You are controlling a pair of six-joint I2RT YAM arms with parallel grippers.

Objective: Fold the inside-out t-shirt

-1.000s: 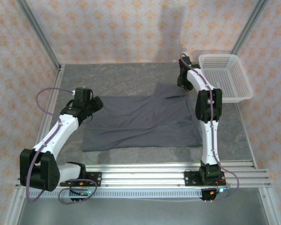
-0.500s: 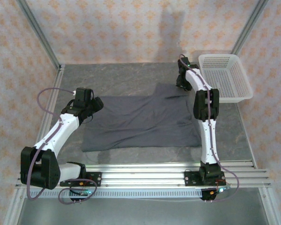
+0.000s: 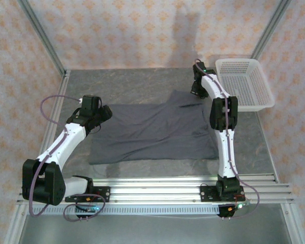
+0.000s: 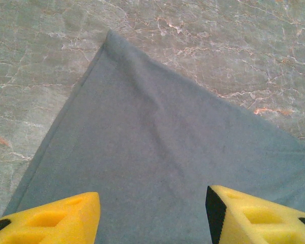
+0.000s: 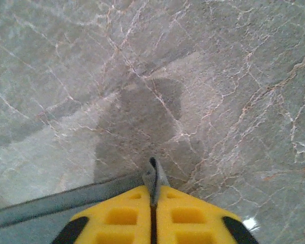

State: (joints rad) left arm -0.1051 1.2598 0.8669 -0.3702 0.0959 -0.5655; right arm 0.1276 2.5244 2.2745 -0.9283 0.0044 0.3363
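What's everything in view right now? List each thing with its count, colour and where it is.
t-shirt: one, dark slate grey, spread flat mid-table.
basket: one, white mesh, far right corner of the table.
table: one, grey marbled, under everything.
mounting rail: one, silver, along the near edge.
left arm: one, white and black, reaching to the shirt's left end.
right arm: one, white and black, reaching to the shirt's far right corner.
left tool: one, yellow fingers, open over the shirt.
right tool: one, yellow fingers, shut on the shirt's edge.

Left arm reaching forward, jaws apart, right arm extended far, jaws shut, apparently low.
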